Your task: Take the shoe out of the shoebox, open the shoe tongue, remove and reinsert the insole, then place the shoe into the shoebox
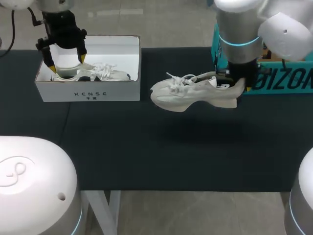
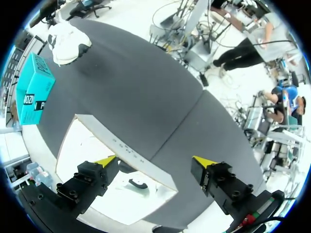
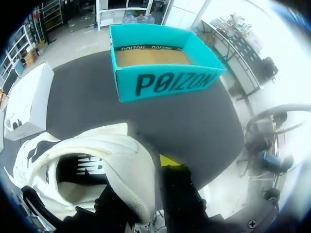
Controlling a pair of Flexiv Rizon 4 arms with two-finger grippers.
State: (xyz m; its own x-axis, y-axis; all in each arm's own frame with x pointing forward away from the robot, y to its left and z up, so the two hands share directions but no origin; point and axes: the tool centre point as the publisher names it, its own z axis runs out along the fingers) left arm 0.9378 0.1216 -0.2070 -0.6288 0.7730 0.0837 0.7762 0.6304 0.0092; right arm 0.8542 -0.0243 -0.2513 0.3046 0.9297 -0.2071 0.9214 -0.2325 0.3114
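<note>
A white sneaker (image 1: 188,93) hangs above the dark table, toe pointing left, with my right gripper (image 1: 234,81) shut on its heel collar. In the right wrist view the heel of this sneaker (image 3: 112,160) sits in the gripper (image 3: 150,170), one yellow fingertip (image 3: 167,160) outside it, and the dark insole shows inside. A second white shoe (image 1: 93,73) lies in the white shoebox (image 1: 88,93) at the back left. My left gripper (image 1: 63,58) hovers open over that box's left end. In the left wrist view its gripper (image 2: 155,162) straddles the box rim (image 2: 126,151).
An open teal box (image 1: 286,81) stands at the back right, just behind the right gripper; this teal box (image 3: 160,77) is empty inside. Bare dark tabletop (image 1: 146,147) stretches across the middle and front. The white shoebox (image 3: 29,102) lies beyond the held sneaker's toe.
</note>
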